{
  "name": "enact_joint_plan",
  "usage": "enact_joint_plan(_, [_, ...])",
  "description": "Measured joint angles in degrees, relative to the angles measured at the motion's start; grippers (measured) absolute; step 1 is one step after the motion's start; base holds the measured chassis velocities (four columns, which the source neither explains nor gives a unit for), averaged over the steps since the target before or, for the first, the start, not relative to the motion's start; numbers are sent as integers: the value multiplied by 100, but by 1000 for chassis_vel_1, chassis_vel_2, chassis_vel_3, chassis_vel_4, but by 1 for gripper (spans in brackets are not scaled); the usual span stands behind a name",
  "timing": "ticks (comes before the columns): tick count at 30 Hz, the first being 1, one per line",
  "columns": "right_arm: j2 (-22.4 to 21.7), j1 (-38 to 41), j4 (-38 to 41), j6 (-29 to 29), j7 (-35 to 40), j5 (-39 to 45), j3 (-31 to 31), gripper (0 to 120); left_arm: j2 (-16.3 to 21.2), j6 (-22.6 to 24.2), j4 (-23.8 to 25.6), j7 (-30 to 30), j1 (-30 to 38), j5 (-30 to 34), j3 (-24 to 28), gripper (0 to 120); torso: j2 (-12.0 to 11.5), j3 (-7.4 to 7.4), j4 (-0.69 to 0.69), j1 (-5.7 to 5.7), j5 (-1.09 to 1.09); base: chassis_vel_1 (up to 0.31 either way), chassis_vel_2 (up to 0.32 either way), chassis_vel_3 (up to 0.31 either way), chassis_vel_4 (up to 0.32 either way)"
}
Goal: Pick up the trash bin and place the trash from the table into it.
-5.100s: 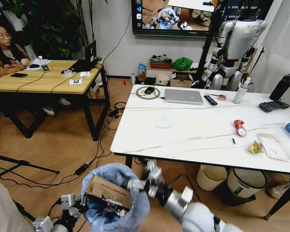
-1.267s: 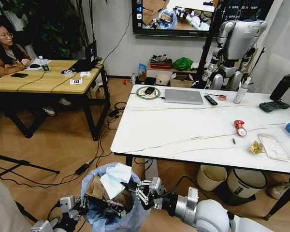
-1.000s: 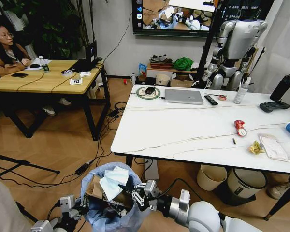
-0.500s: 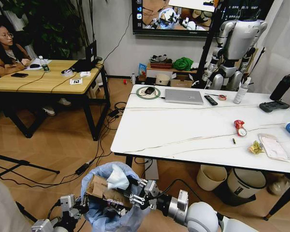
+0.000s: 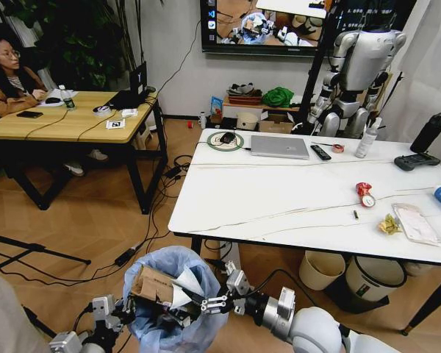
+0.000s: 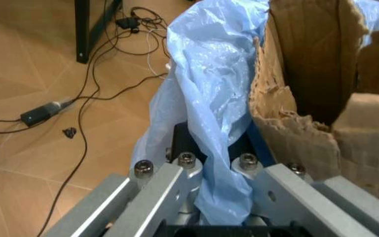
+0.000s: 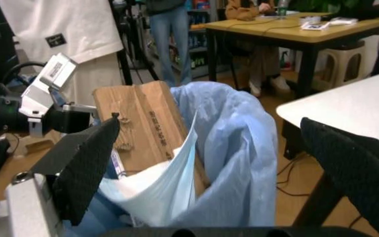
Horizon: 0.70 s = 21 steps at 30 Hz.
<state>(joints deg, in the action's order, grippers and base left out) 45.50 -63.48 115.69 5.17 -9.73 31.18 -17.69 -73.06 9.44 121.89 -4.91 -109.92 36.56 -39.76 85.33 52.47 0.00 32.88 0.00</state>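
My left gripper [image 5: 125,321] is clamped on the trash bin [image 5: 169,294] rim, bin held up off the floor before the table [image 5: 294,198]. Cardboard [image 5: 158,288] juts up-left. My right gripper [image 5: 198,303] is spread wide, empty, beside the white tissue [image 5: 182,289].

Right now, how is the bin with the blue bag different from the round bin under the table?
The bin with the blue bag is held up by the left gripper; the round bin stands on the floor under the table. The blue-bagged one has cardboard and tissue sticking out; I can't see inside the round one. Its liner is blue, the other's white. Both have liners.
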Motion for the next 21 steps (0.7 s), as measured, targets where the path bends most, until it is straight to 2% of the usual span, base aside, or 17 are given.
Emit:
enact_joint_plan(5, [-32, -185, 72, 21, 238, -1, 261, 100, -26, -9, -33, -10, -1, -63, 8, 0, 0, 0, -1, -1, 0, 0, 0, 0, 0])
enact_joint_plan(9, [124, -279, 95, 63, 949, 348, 974, 100, -48, -20, -34, -27, 2, -104, 49, 0, 0, 0, 0, 0, 0, 0, 0, 0, 0])
enact_joint_plan(11, [250, -501, 25, 91, 1084, 725, 1838, 100, -18, -33, -63, -41, 38, -137, 90, 0, 0, 0, 1, 0, 2, 0, 0, 0, 0])
enact_joint_plan(12, [250, -501, 25, 91, 1084, 725, 1838, 100, -18, -33, -63, -41, 38, -137, 90, 0, 0, 0, 1, 0, 2, 0, 0, 0, 0])
enact_joint_plan(14, [318, -770, -41, 108, 1080, 861, 2562, 100, 18, -36, -88, -44, 76, -144, 127, 0, 0, 0, 1, 0, -1, 0, 0, 0, 0])
enact_joint_plan(17, [565, -1472, -348, 453, 539, 859, 3953, 100, 40, -67, -184, -67, 155, -200, 228, 0, 0, 0, -2, 0, 0, 0, 0, 0, 0])
enact_joint_plan(18, [565, -1472, -348, 453, 539, 859, 3953, 100, 40, -67, -184, -67, 155, -200, 228, 0, 0, 0, -2, 0, 0, 0, 0, 0, 0])
enact_joint_plan(21, [1046, -2045, -623, 593, 0, 823, 4916, 100, 72, -124, -286, -117, 216, -267, 278, 0, 1, 0, -2, 0, 2, 0, 0, 0, 0])
